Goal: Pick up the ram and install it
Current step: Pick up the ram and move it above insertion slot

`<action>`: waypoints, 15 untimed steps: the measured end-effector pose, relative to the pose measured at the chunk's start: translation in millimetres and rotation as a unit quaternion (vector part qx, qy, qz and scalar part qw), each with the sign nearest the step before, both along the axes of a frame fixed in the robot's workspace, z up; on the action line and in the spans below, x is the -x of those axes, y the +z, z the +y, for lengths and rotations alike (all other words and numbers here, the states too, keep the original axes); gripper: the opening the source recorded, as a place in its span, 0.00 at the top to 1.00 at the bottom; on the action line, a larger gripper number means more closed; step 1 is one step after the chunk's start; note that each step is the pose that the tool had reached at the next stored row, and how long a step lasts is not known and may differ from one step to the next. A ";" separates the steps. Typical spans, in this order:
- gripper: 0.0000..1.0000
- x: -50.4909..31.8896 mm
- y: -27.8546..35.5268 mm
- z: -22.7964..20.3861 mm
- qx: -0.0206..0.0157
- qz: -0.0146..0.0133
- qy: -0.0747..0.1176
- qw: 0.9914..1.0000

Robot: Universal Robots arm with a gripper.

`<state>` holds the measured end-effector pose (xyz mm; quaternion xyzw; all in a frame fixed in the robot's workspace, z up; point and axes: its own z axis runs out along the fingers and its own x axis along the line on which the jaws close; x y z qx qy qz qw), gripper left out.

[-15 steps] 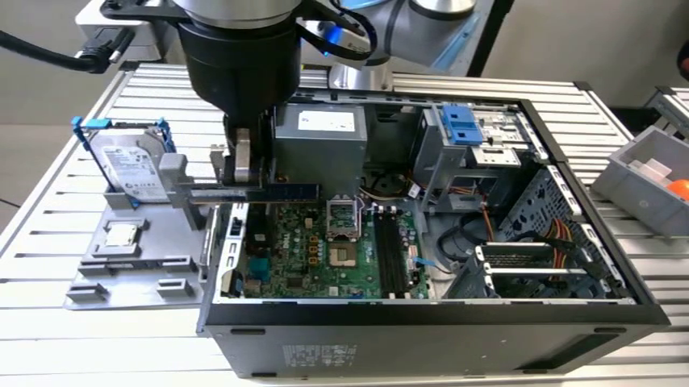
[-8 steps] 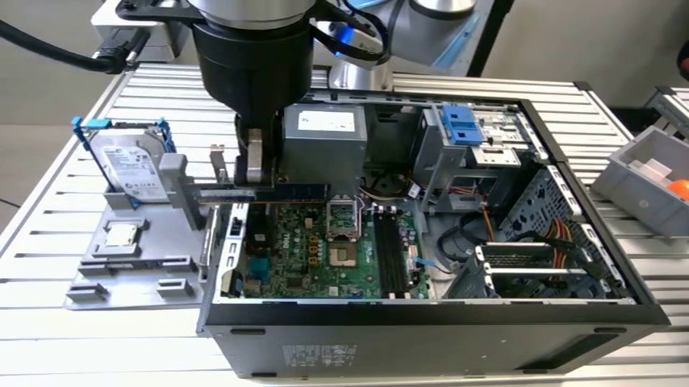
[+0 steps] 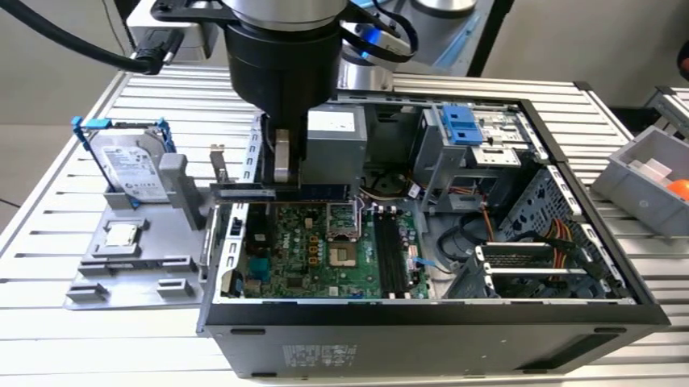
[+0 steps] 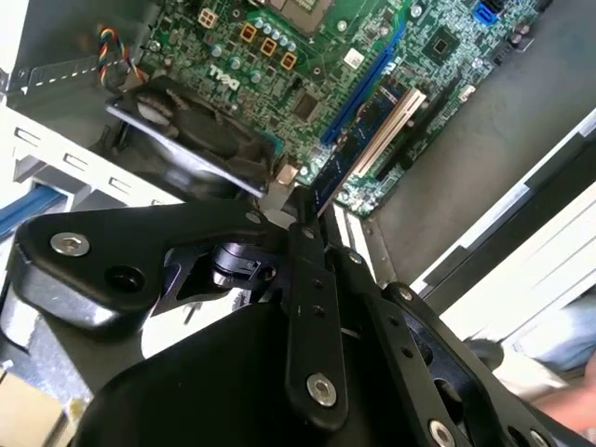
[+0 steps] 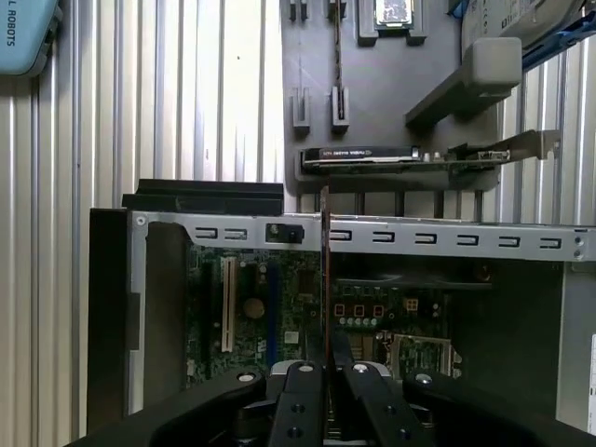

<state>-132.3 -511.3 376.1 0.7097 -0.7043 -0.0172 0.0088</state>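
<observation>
Left of centre in the exterior view, the black end effector (image 3: 282, 173) hangs over a corner of the open dark computer case (image 3: 431, 334). In the first wrist view it pinches the long, thin dark ram (image 5: 324, 279) edge-on.

A ribbed aluminium table (image 3: 183, 93) caught even, soft light. Past its edge at the exterior view's left lay plain beige floor (image 3: 27, 161), and a grey plastic bin (image 3: 646, 173) stood at that view's right.
</observation>
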 end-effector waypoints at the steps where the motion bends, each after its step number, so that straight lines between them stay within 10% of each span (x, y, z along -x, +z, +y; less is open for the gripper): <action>1: 1.00 -1.4 0.0 0.0 0.000 0.000 0.000 1.000; 15: 1.00 -18.9 0.0 0.2 0.000 0.000 0.000 1.000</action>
